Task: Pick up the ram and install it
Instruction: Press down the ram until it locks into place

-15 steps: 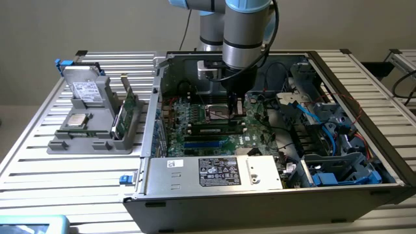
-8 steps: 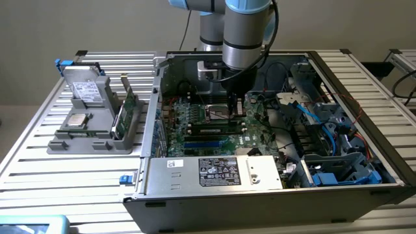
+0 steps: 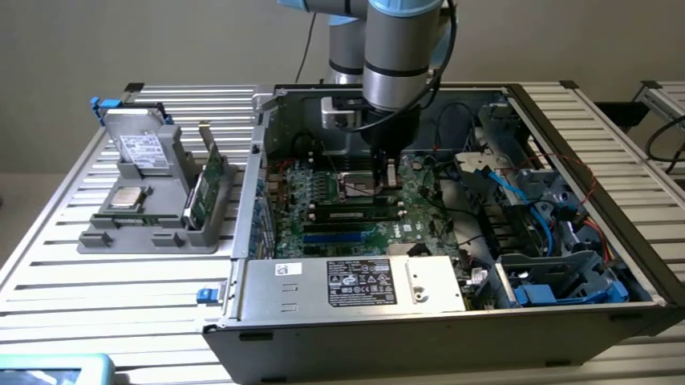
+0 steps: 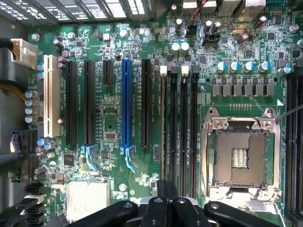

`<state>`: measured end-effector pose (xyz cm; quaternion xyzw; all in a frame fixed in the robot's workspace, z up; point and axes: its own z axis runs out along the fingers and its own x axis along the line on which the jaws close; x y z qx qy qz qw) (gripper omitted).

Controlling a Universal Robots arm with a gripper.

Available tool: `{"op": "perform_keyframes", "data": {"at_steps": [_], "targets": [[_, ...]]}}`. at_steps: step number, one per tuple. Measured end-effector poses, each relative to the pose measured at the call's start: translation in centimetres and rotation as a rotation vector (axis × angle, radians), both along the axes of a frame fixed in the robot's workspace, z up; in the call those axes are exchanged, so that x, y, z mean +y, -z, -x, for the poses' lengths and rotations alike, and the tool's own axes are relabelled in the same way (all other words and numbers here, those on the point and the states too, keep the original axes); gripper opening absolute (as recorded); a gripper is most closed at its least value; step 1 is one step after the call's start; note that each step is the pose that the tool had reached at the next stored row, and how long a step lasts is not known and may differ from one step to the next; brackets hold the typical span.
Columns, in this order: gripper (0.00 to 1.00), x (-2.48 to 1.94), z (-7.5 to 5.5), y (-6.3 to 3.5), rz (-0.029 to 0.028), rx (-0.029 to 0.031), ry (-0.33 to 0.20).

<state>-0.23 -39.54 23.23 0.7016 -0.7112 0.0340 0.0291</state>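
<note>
My gripper (image 3: pixel 387 171) hangs inside the open computer case, just above the motherboard (image 3: pixel 321 188) beside the CPU socket (image 4: pixel 241 158). In the wrist view its dark fingers (image 4: pixel 167 189) are pressed together with nothing visible between them, over the near end of the black memory slots (image 4: pixel 183 123). What looks like the ram (image 3: pixel 345 213), a slim dark stick with a small white label, stands in one of those slots. From above it appears as a thin edge (image 4: pixel 163 123) in the slot with a white latch. The gripper is apart from it.
A grey fixture (image 3: pixel 150 233) on the slatted table, at the exterior view's left, holds a hard drive (image 3: pixel 143 148), a chip and an upright green card (image 3: pixel 212 172). The case walls, the power supply (image 3: pixel 354 282) and loose cables (image 3: pixel 503 184) stand clear of the gripper.
</note>
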Motion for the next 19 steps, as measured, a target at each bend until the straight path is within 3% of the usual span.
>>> {"op": "perform_keyframes", "data": {"at_steps": [5, 9, 16, 19], "targets": [[0.11, -0.06, 1.5, -0.03, -0.0003, 0.0, 0.0], [0.11, -0.13, 2.9, -0.03, -0.0038, -0.0001, 0.0], [0.11, -0.21, 5.2, -0.03, -0.0147, -0.0009, 0.0], [0.11, -0.21, 5.7, -0.01, -0.0187, -0.0032, 0.0]]}}
